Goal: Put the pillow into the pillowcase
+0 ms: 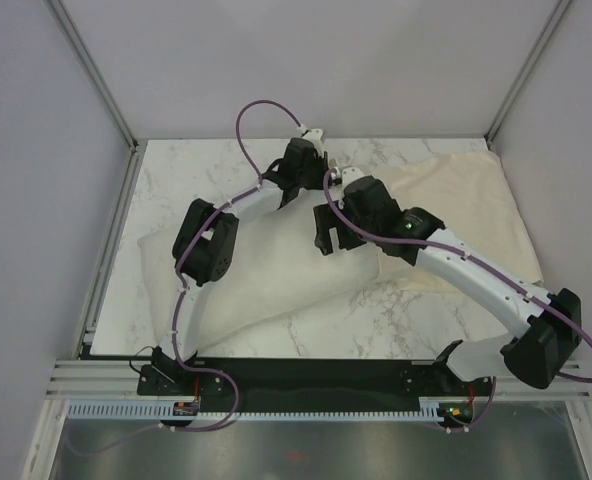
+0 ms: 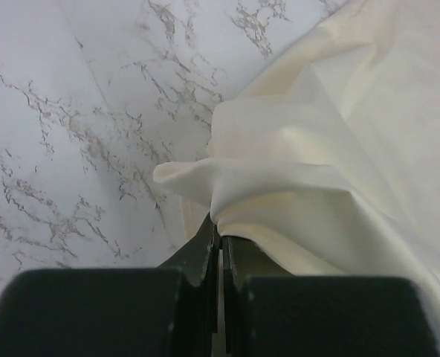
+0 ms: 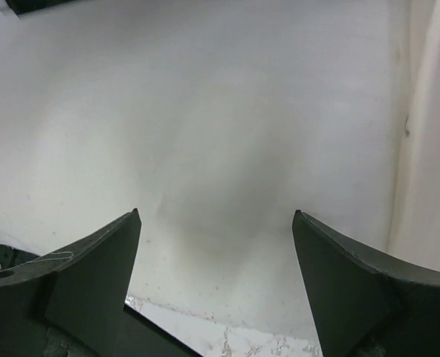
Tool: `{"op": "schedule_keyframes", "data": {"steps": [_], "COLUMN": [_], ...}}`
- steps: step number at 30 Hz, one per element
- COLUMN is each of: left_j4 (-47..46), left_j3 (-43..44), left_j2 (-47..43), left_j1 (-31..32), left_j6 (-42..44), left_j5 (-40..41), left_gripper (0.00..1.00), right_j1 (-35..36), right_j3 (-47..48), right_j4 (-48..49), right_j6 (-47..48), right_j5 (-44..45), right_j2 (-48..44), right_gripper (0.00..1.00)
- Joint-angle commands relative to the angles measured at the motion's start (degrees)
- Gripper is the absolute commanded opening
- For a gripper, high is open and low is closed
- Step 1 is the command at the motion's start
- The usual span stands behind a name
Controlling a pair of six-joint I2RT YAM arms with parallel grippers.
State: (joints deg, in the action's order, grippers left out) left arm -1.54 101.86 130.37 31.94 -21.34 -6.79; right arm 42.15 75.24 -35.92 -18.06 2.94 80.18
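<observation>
Left wrist view: left claw [image 2: 220, 239] is fully closed, pinching a bunched fold at the edge of the pillowcase [image 2: 339, 149]. The cloth humps up around the pinch, with the marble worktop [image 2: 71, 111] bare to its left. Right wrist view: right claw [image 3: 216, 219] is spread wide with nothing gripped, fingers poised over the pillow [image 3: 205, 111]; can't tell if the tips touch it. A cream strip of pillowcase runs along that view's right edge. Top view: the pillow lies left of centre, long axis diagonal from near-left up toward centre-right, its right end meeting the pillowcase. The pillowcase is spread limp over the far-right of the worktop, long axis roughly left-right. The left arm has its elbow up over the pillow, forearm reaching to far-centre. The right arm stretches diagonally from near-right to centre, wrist tipped down, and the two claws are close together.
</observation>
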Motion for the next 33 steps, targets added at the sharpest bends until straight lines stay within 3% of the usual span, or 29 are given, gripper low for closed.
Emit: {"op": "schedule_keyframes", "data": {"steps": [1,6,8,9,10,12,13,14,20,29,31,32,33], "left_j4": [6.9,13.5,14.8,15.7,17.3,18.7,19.7,20.2,20.8,18.6,15.2,13.6,12.3], "left_j3": [2.3,3.9,3.4,3.1,2.8,1.2,0.5,-1.0,-6.9,-13.2,-18.6,-20.5,-22.2], "left_j2": [1.6,4.0,4.2,4.2,4.0,3.3,2.5,2.0,-2.5,-7.5,-10.9,-12.1,-13.0], "left_j1": [-2.8,-3.7,-3.9,-4.0,-4.1,-4.3,-4.8,-5.1,-8.5,-7.2,-5.7,-5.2,-4.8], "left_j6": [0.7,1.0,0.8,0.8,1.2,1.7,2.3,2.4,0.7,-5.5,-7.1,-7.7,-8.4], "left_j5": [-3.0,-6.7,-8.7,-9.1,-9.5,-9.3,-9.1,-8.5,-8.0,-9.5,-7.9,-6.3,-5.4], "left_gripper": [0.02,0.02,0.02,0.02,0.02,0.02,0.02,0.02,0.02,0.02,0.02,0.02,0.02], "right_j1": [0.8,4.0,4.0,3.9,3.6,0.2,-1.7,-6.2,-21.6,-29.9,-29.9,-29.8,-29.8], "right_j3": [-9.2,-16.5,-17.4,-16.5,-15.8,-12.5,-11.5,-10.6,-2.9,18.6,23.7,24.0,23.0], "right_j4": [3.7,8.4,11.6,12.2,12.7,13.6,14.1,14.5,15.4,8.2,3.6,3.0,2.8], "right_j6": [-7.0,-8.1,-8.1,-8.1,-8.3,-8.4,-8.6,-8.8,-9.0,-8.7,-6.3,-5.8,-5.1], "right_j5": [1.1,2.8,5.7,8.2,12.3,14.0,13.0,12.3,7.7,5.2,4.4,4.5,4.1], "right_j2": [-6.9,-3.8,-0.1,1.2,2.6,6.0,6.7,7.6,12.9,29.8,31.2,30.1,28.9], "right_gripper": [0.92,0.95,0.85,0.76,0.53,0.27,0.07,0.0,0.0,0.01,0.18,0.32,0.59]}}
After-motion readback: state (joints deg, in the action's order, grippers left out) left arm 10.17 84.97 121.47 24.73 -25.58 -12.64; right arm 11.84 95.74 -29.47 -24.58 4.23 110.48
